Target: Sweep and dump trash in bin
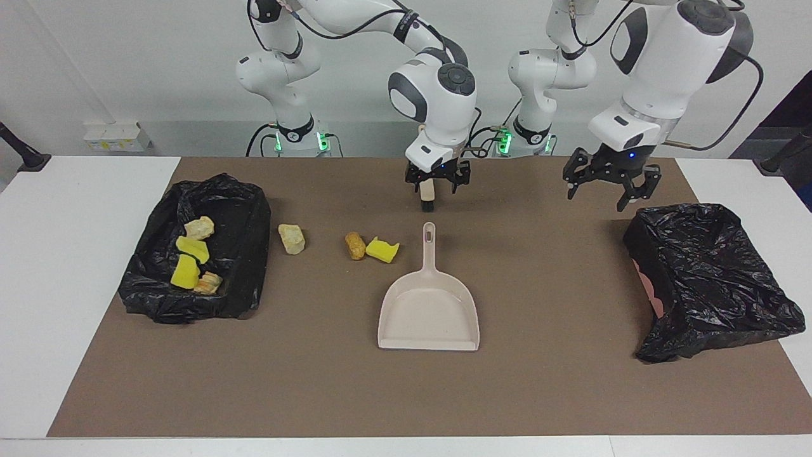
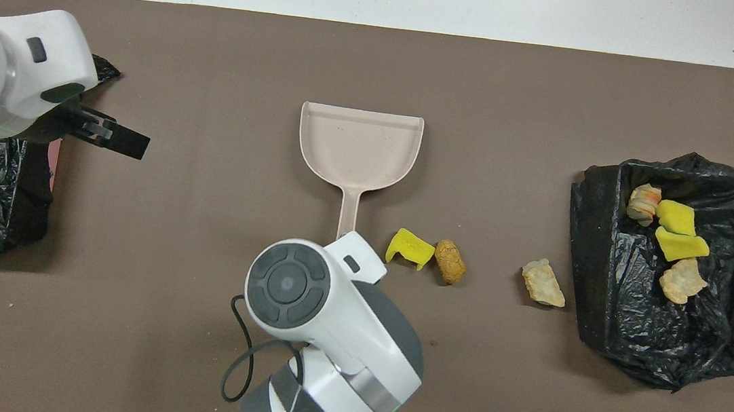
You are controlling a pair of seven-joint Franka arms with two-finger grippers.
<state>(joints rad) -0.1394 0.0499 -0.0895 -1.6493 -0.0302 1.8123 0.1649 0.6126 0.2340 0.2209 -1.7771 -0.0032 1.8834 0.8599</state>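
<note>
The beige dustpan (image 1: 429,311) lies flat mid-table, handle toward the robots; it also shows in the overhead view (image 2: 360,140). Beside its handle lie a yellow sponge piece (image 1: 382,250), an orange-brown lump (image 1: 355,245) and a pale chunk (image 1: 292,238). Several more trash pieces (image 1: 193,257) sit in a black bag-lined tray (image 1: 244,209). My right gripper (image 1: 438,189) is open over the beige brush (image 1: 428,190), which lies nearer the robots than the dustpan. My left gripper (image 1: 611,187) is open and empty in the air beside the black-bagged bin (image 1: 710,273).
The bin lies tipped at the left arm's end, some pink showing at its mouth (image 1: 653,289). The tray with trash (image 2: 607,258) is at the right arm's end. In the overhead view the right arm hides the brush.
</note>
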